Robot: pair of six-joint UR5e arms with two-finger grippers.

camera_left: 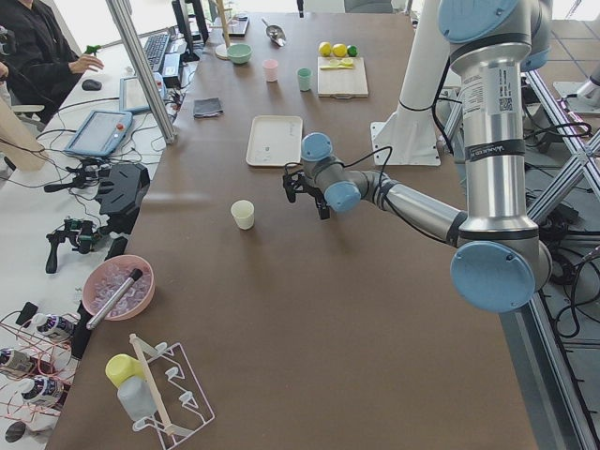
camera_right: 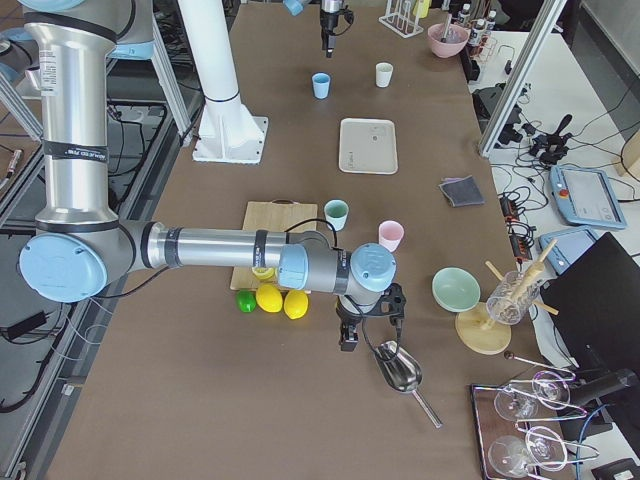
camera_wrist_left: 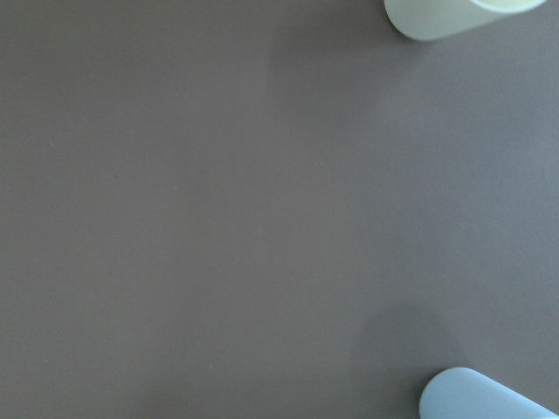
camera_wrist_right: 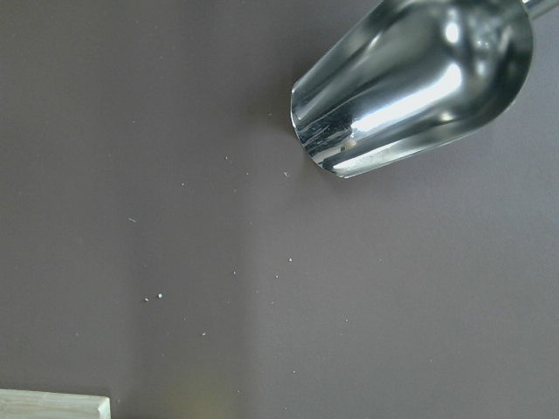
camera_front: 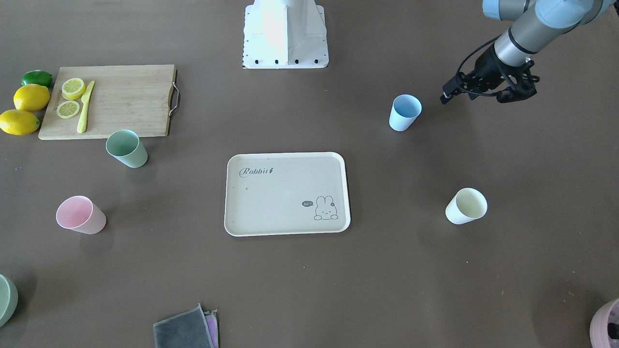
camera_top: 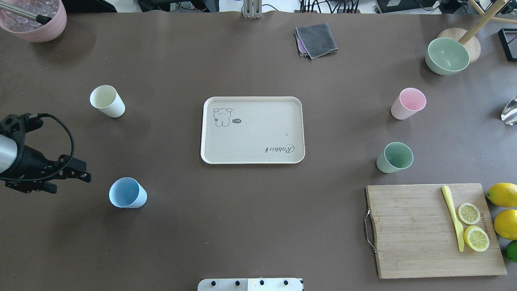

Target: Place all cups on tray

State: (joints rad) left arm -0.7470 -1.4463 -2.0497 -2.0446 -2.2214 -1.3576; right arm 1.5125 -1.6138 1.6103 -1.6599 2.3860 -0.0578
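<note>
The tray (camera_front: 287,194) sits bare; four cups stand around it on the bench (camera_front: 309,290). The left gripper (camera_front: 447,93) hovers near the blue cup (camera_front: 405,112); both grippers' jaws are open.

Beige tray (camera_front: 271,193) with grey rabbit print; cups blue (camera_front: 404,112), green (camera_front: 126,149), cream (camera_front: 465,206), pink (camera_front: 80,214); brown table (camera_front: 435,270).

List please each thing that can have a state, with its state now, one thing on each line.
blue cup: upright, on the table, off the tray
cream cup: upright, off the tray
green cup: upright, off the tray
pink cup: upright, off the tray
tray: flat, nothing on it
left gripper: holds nothing, near the blue cup
lemon slices: cut, on the cutting board
</note>
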